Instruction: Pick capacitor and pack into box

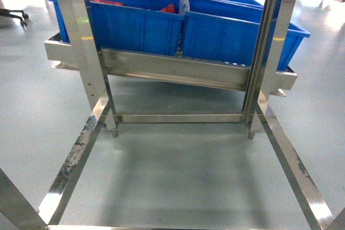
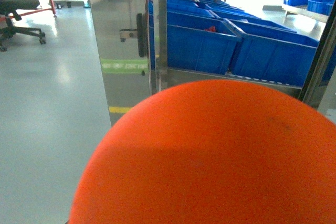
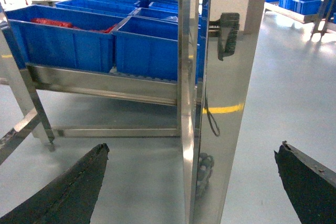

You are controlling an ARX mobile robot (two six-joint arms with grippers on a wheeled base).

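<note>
The capacitor is held in my left gripper, and the box is out of view. The capacitor's smooth orange dome (image 2: 210, 156) fills the lower part of the left wrist view and hides the left gripper's jaws. In the right wrist view my right gripper (image 3: 192, 148) is open wide, its two dark fingers (image 3: 79, 182) at the bottom corners with nothing held. A steel upright (image 3: 231, 103) stands ahead, in line with the gap. Neither gripper appears in the head view.
A steel rack (image 1: 172, 68) carries rows of big blue bins (image 1: 135, 25), some with red items (image 1: 170, 8). Its steel legs and floor rails (image 1: 75, 160) frame grey floor below. An office chair (image 2: 18, 9) stands far left.
</note>
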